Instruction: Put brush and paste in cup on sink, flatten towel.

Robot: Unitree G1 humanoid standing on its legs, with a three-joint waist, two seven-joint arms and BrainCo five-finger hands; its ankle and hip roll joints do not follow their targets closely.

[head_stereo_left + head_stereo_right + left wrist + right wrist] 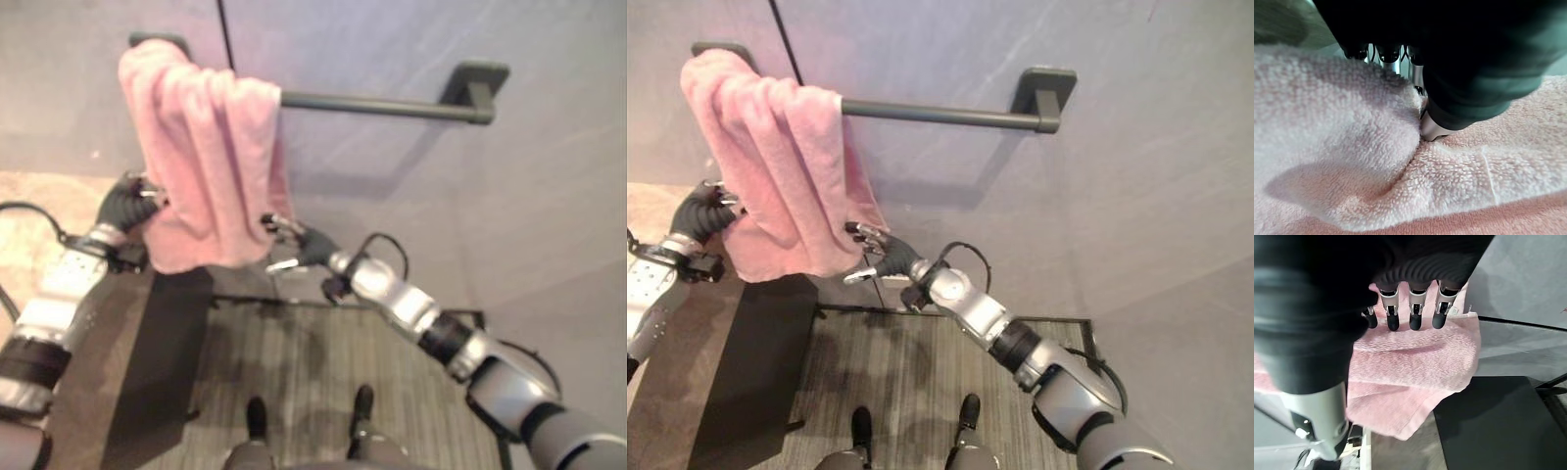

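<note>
eye views: a pink towel (pixel 779 166) hangs bunched over the left end of a dark wall bar (pixel 940 113), the rest of the bar bare, so spreading it rightward appears to be the step in hand; the left hand (pixel 707 213) is at its lower left edge and the right hand (pixel 877 257) at its lower right corner. left wrist view: fingers buried in a terry fold; whether they grip it cannot be told. right wrist view: fingers (pixel 1393 323) held straight, thumb apart, tips just before the cloth, nothing clamped; probably poised to take the corner.
</note>
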